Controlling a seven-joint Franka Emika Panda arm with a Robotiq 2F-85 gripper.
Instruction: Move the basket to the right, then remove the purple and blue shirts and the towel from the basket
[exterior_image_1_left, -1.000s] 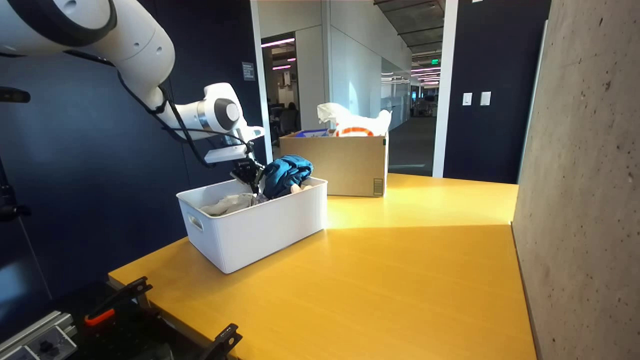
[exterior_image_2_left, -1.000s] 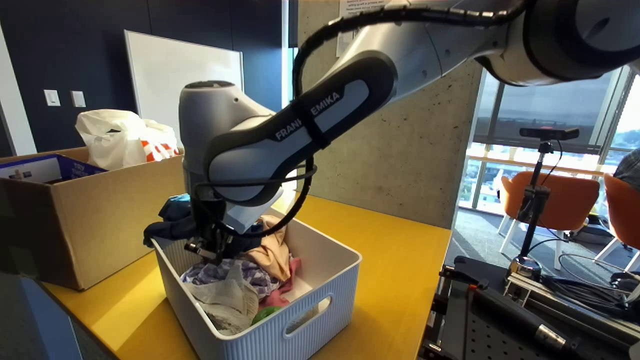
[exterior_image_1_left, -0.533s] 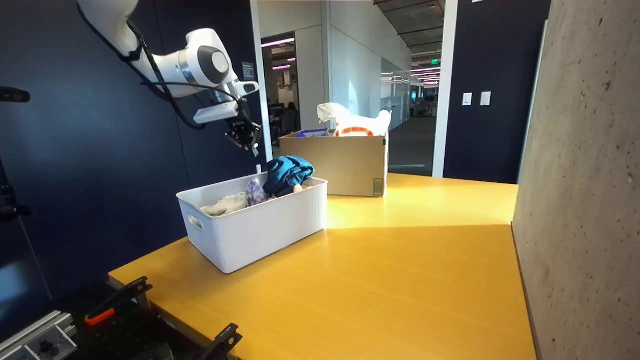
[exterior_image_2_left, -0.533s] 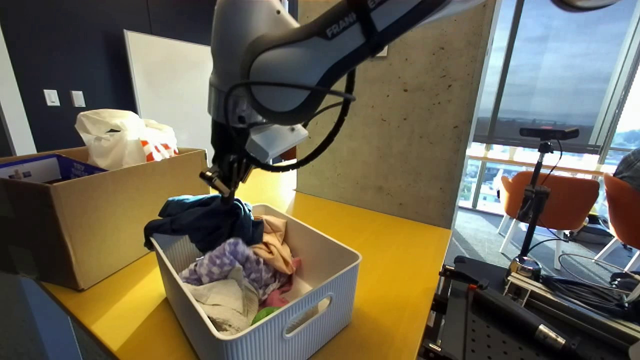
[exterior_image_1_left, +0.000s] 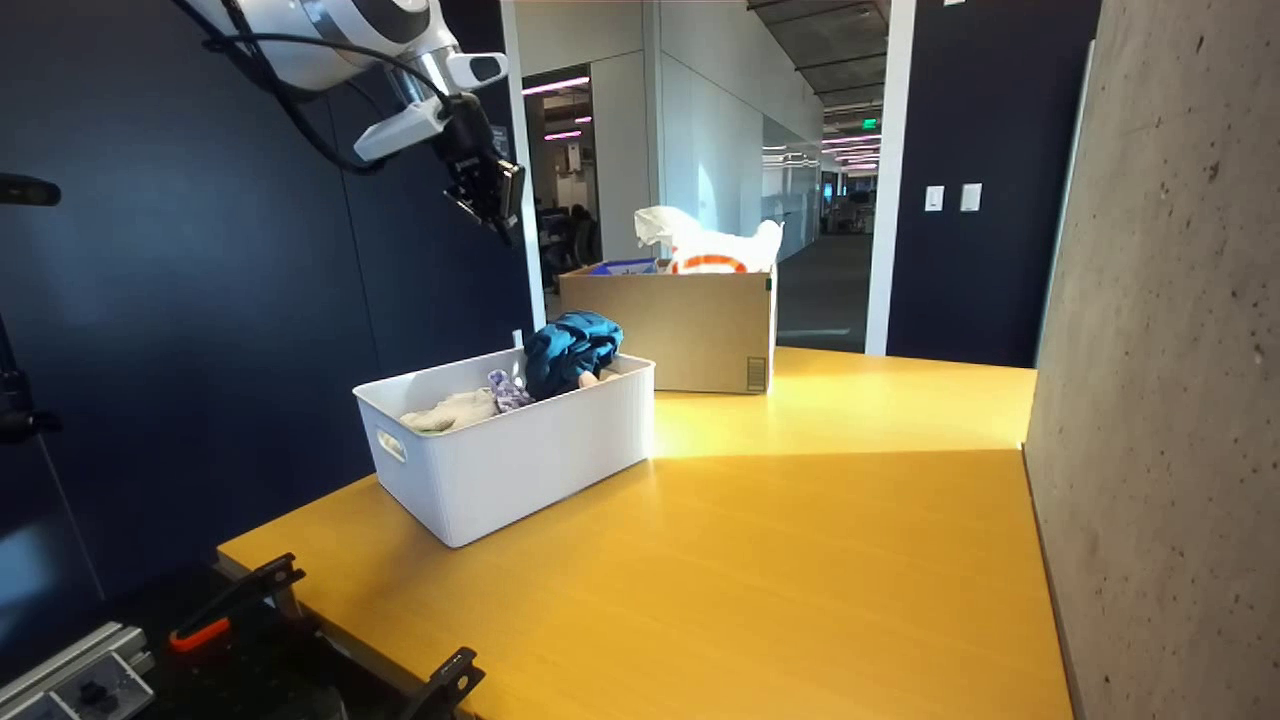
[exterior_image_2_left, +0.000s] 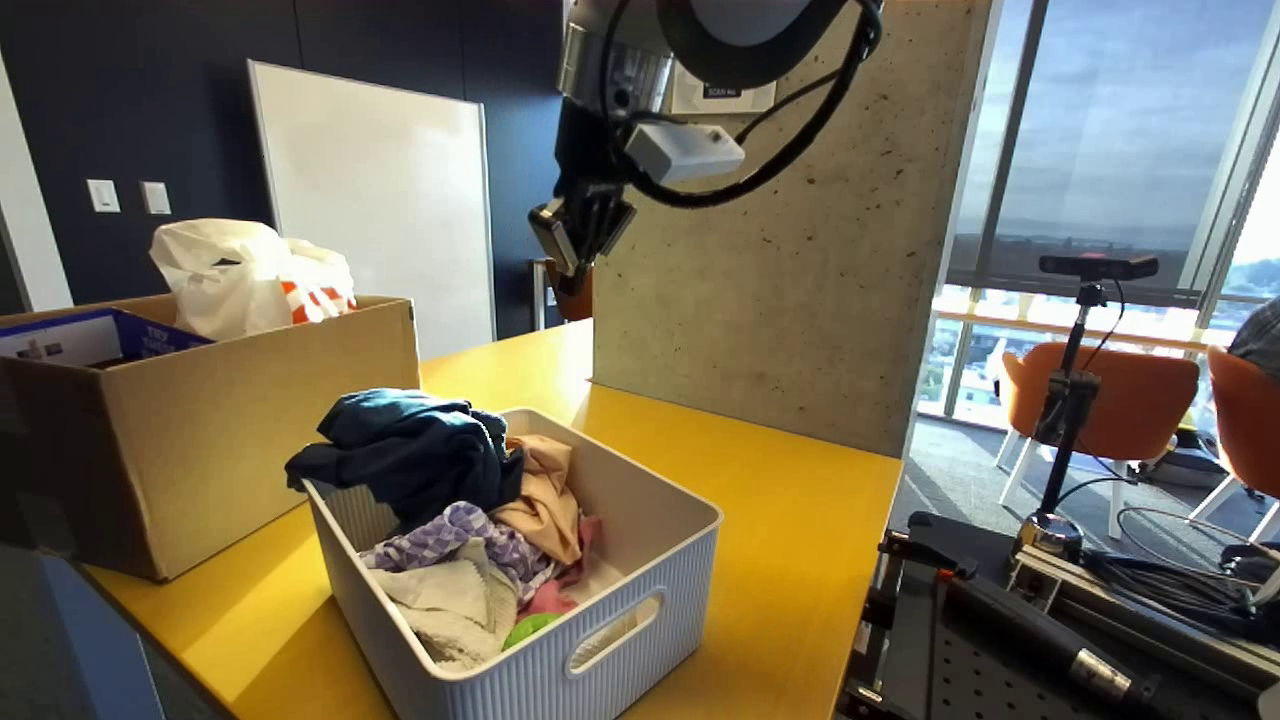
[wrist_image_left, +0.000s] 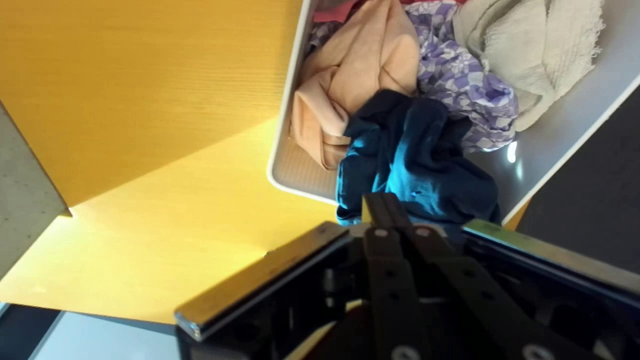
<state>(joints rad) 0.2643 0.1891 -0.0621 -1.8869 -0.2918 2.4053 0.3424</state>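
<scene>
Hanging high over a yellow counter (exterior_image_2_left: 790, 540), the robot's hand (wrist_image_left: 382, 205) is clenched on nothing. A white basket (exterior_image_2_left: 520, 690) holds a dark blue shirt (exterior_image_2_left: 420, 455) heaped at one end and spilling over the rim, then a purple shirt (exterior_image_2_left: 455, 530), then a cream towel (exterior_image_2_left: 450, 600). Whether the basket sits far enough right is hard to judge. Unloading seems the current step; the next move probably calls for spreading the hand and coming down onto the dark blue shirt.
</scene>
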